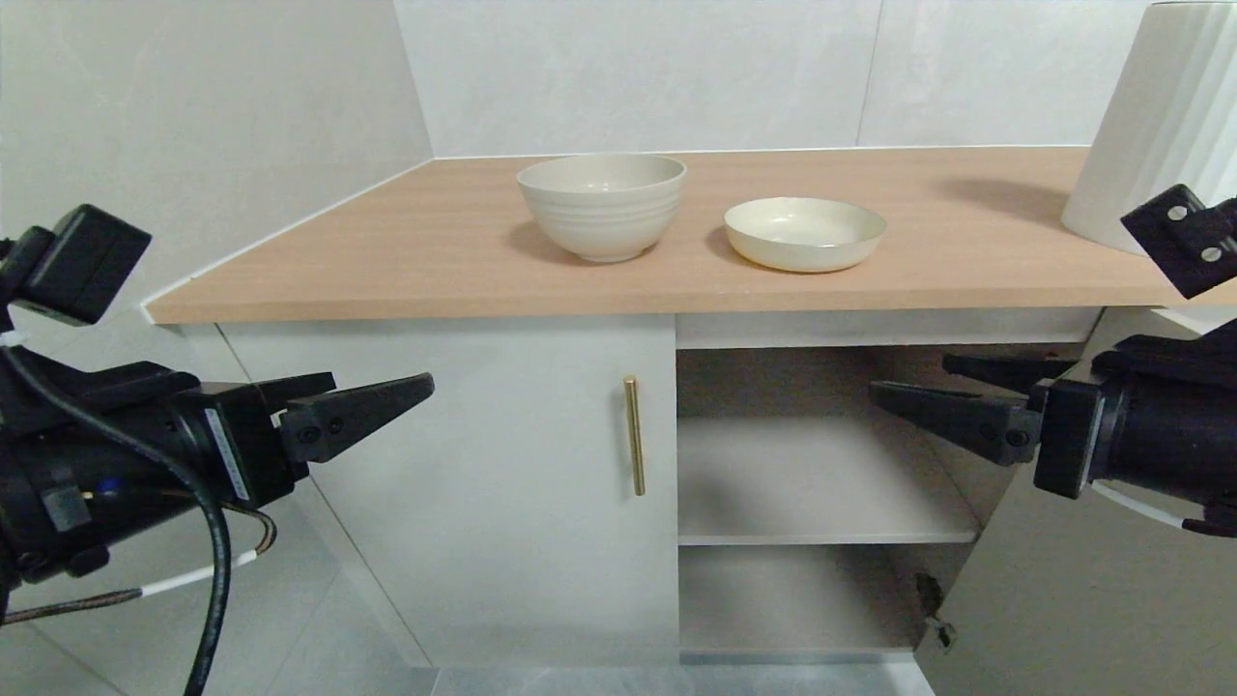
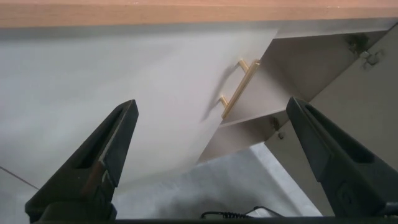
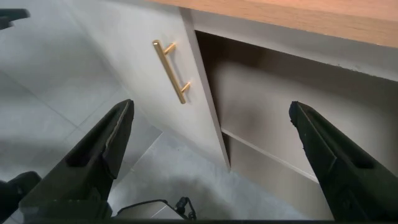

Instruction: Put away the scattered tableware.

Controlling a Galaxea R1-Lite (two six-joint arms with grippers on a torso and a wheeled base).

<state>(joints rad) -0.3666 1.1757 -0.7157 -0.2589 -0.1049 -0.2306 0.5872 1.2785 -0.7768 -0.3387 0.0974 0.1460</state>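
Observation:
A deep cream bowl (image 1: 602, 205) and a shallow cream dish (image 1: 805, 232) stand side by side on the wooden countertop (image 1: 387, 261). Both grippers hang below counter height, in front of the white cabinet. My left gripper (image 1: 382, 385) (image 2: 211, 104) is open and holds nothing, facing the shut left door (image 1: 483, 483). My right gripper (image 1: 908, 377) (image 3: 211, 107) is also open with nothing between its fingers, at the mouth of the open right compartment (image 1: 821, 474).
The shut door carries a vertical gold handle (image 1: 634, 435) (image 2: 239, 87) (image 3: 171, 70). The open compartment has a middle shelf (image 1: 821, 483) and a bottom level. Its door (image 1: 1063, 599) is swung out at the right. A tall white fluted vessel (image 1: 1160, 116) stands at the counter's right end.

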